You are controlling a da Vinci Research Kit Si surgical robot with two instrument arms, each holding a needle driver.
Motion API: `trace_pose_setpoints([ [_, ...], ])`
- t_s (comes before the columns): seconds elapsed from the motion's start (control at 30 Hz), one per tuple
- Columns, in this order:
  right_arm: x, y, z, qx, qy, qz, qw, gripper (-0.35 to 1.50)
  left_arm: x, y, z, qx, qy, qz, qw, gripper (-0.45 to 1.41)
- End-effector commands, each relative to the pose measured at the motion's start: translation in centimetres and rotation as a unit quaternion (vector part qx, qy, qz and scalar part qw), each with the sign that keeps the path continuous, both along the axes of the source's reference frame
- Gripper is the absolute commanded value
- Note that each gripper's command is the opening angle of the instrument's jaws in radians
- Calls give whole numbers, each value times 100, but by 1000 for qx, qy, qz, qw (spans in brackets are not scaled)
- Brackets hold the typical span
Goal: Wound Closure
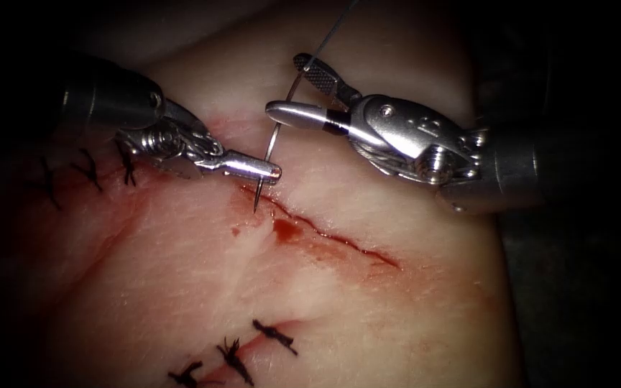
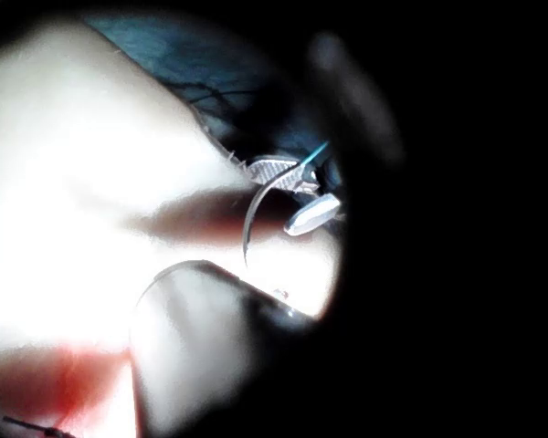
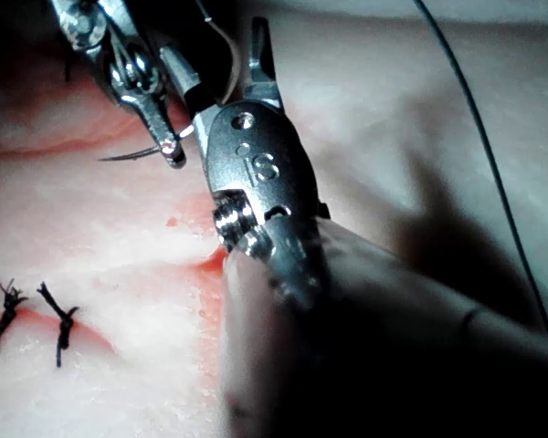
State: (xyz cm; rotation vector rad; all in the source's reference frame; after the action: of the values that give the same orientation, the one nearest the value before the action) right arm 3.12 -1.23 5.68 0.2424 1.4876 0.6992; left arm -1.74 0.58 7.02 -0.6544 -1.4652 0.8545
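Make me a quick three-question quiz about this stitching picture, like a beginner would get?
1. True or false: the right tool has its jaws shut on the needle.
2. What does the left tool hold? A) the thread B) the needle, near its pointed end C) the tissue
3. Fill in: the needle's point sits just above the left end of the ____.

Key
1. False. Its jaws stand open around the needle's upper part, where the thread leaves it.
2. B. Its jaws are shut on the needle close to the point.
3. The cut in the tissue. Whether the point touches the tissue is hard to tell.
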Motion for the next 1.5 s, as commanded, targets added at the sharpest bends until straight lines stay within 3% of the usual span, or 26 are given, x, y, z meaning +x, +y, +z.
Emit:
trace_pose_setpoints([
  [0.03,6,0,3,0,4,-9,1000,89,-4,-1,6,4,-10,-1,1000,-45],
  [0.07,5,1,4,4,12,-23,1000,78,-5,-2,6,10,-28,3,1000,-45],
  [0.33,3,6,5,6,15,-29,999,64,-5,-6,4,23,-36,19,999,-45],
  [0.43,6,9,7,6,12,-23,1000,46,-7,-8,3,29,-36,20,999,-45],
  [0.5,6,9,7,9,13,-23,1000,19,-7,-8,4,28,-36,21,999,-45],
  [0.57,6,9,7,0,10,-22,1000,-35,-7,-8,4,28,-37,20,999,-45],
  [0.8,5,11,5,-7,0,2,1000,-35,-7,-9,5,28,-32,22,999,-45],
  [0.87,4,12,4,-17,-9,15,1000,-35,-9,-7,5,12,-24,18,999,-11],
  [0.97,2,12,4,-65,-25,15,997,-35,-11,-2,8,-55,-24,2,998,57],
  [1.0,0,12,6,-111,-41,15,993,-35,-8,5,11,-82,-22,-7,996,88],
  [1.17,-6,13,9,-180,-73,25,981,-35,6,21,16,-111,-17,-18,994,101],
  [1.2,-9,15,11,-207,-91,35,973,-35,14,28,21,-153,-15,-22,988,99],
  [1.27,-11,16,11,-218,-97,37,970,-35,18,30,24,-174,-16,-20,984,94],
  [1.3,-15,19,14,-244,-112,35,963,-35,26,33,31,-324,-37,-2,945,105],
  [1.37,-21,22,16,-276,-132,21,952,-35,31,33,41,-427,-38,-4,903,49],
  [1.4,-23,21,17,-297,-140,17,944,-35,30,30,45,-455,-24,0,890,36],
  [1.43,-24,19,18,-319,-147,12,936,-35,30,21,47,-465,-19,22,885,-13],
  [1.47,-24,19,18,-319,-147,12,936,-35,30,21,47,-465,-19,22,885,-13],
  [1.5,-24,17,19,-324,-151,9,934,-35,30,16,47,-465,-17,38,884,-42],
])
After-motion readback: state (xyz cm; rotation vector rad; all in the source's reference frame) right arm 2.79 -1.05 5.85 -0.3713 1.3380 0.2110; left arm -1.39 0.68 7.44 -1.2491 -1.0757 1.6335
